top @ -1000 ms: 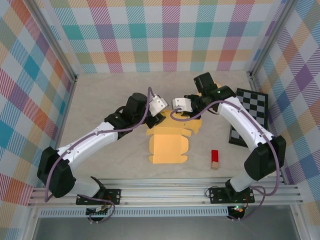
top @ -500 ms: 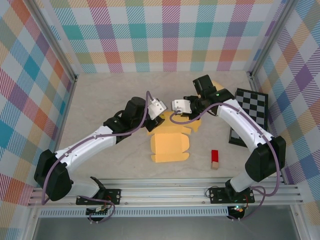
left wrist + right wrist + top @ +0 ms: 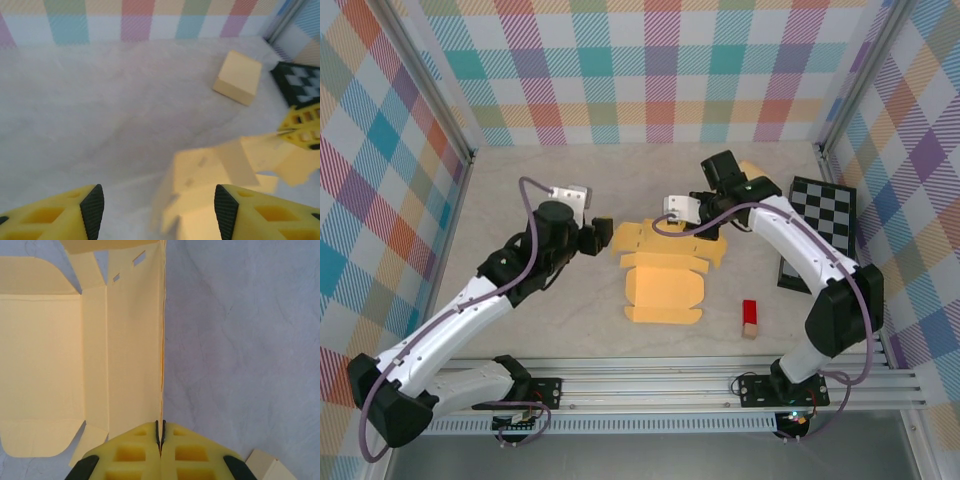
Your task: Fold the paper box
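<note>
Nearest the arm bases, right of centre: red block (image 3: pixel 750 318) with a pale end, alone on the worktop (image 3: pixel 520 190), well apart from the rest.

Mid-worktop: paper box (image 3: pixel 662 287), yellow and unfolded. Broad main panel flat on the surface, rounded flaps at its near corners, slotted flaps toward the far end.

At the far right flap: right pincer (image 3: pixel 160 437), clenched on a panel of the box, its edge seen as a thin line running away from the closed pads in the right wrist view.

Left of the box's far end: left pincer (image 3: pixel 156 200), spread wide and grasping nothing, near the cardboard but apart from it.

Along the right wall: black-and-white checkerboard (image 3: pixel 820 232), lying flat.

Farthest, toward the back right: small closed yellow carton (image 3: pixel 238 76), resting on the bare surface.
</note>
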### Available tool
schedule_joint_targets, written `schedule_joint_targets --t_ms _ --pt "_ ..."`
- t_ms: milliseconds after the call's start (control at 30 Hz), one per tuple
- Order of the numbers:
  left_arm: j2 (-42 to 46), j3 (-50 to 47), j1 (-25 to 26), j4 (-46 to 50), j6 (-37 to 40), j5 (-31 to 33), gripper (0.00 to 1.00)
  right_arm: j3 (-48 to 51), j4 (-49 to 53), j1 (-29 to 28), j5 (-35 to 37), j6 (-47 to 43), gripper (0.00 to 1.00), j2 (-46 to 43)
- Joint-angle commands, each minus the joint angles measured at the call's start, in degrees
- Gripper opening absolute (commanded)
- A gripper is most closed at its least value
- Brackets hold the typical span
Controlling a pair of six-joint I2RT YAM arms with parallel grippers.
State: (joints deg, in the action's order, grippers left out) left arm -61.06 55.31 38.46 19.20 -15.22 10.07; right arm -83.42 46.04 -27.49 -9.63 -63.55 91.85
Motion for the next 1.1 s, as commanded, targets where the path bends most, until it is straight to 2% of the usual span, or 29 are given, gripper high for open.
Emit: schedule_joint_targets --t_ms 0,33,133,267,400,533,633,700,833,1067 --pt "-3.3 -8.8 0.8 -2.6 -19.8 -12.3 0.62 -1.8 -0.1 -0.3 0.9 4.8 0.00 1.5" --pt "-4.4 -9.4 1.5 -5.5 -20.1 -11.9 0.62 -1.8 -0.4 -0.2 1.1 5.5 0.00 1.7" --pt "-8.7 -7.1 3.5 -6.2 -17.6 -8.4 0.64 -1.3 -0.9 -0.3 1.1 6.8 0.00 2.0" --pt "-15.6 -4.4 3.7 -8.0 -14.5 -6.8 0.66 0.5 -2.1 -0.3 0.0 7.2 0.00 2.0" --pt "-21.7 -3.5 2.6 -8.1 -10.6 -3.1 0.68 2.3 -3.2 -0.3 -1.0 7.1 0.00 2.2" --pt "-24.7 -3.4 0.6 -11.3 -7.7 -4.9 0.69 3.3 -4.0 -0.3 -2.1 7.0 0.00 1.9" --pt "-26.6 -2.7 0.1 -12.0 -6.6 -3.7 0.69 3.3 -4.3 -0.3 -2.3 7.0 0.00 1.8" --pt "-28.4 -2.2 0.0 -12.7 -6.6 -3.8 0.70 3.3 -4.5 -0.3 -2.5 7.4 0.00 1.7" --pt "-32.1 -0.7 0.0 -14.9 -10.1 -8.2 0.67 3.6 -5.1 -0.3 -2.9 8.5 0.00 1.9" --pt "-34.1 2.5 0.9 -12.9 -18.4 -9.4 0.53 4.4 -6.9 -0.3 0.0 11.1 0.00 2.3"
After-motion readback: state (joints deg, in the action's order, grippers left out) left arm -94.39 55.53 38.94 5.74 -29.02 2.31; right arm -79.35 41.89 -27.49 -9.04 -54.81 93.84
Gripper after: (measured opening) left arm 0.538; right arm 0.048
